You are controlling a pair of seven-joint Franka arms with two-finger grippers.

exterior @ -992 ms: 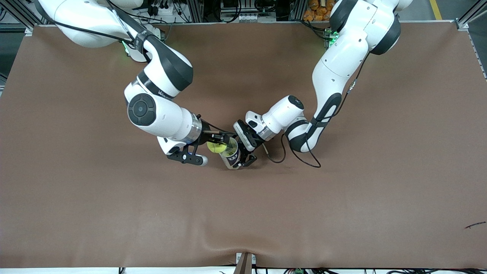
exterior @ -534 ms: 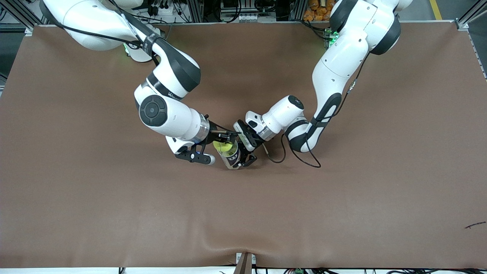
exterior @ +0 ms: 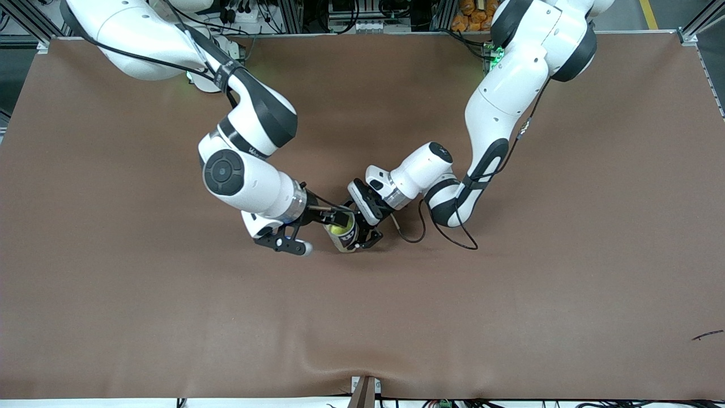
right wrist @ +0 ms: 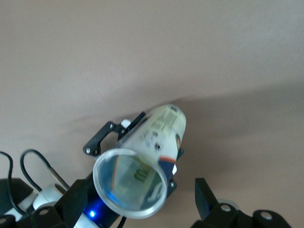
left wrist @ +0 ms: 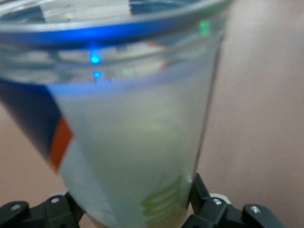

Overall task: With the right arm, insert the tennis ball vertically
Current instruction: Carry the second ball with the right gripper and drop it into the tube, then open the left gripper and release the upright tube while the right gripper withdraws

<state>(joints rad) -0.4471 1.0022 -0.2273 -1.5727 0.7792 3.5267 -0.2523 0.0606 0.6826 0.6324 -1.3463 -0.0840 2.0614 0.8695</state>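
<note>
Released since a moment ago, the tennis ball now sits down inside the clear can, near the middle of the brown table, and no longer between the right gripper fingers. That gripper hangs beside the can's mouth, jaws spread and empty. The left gripper clasps the can's body, holding it upright.

The tally stood at one clear can, one tennis ball inside it, one brown table — and two grippers, left and right.
</note>
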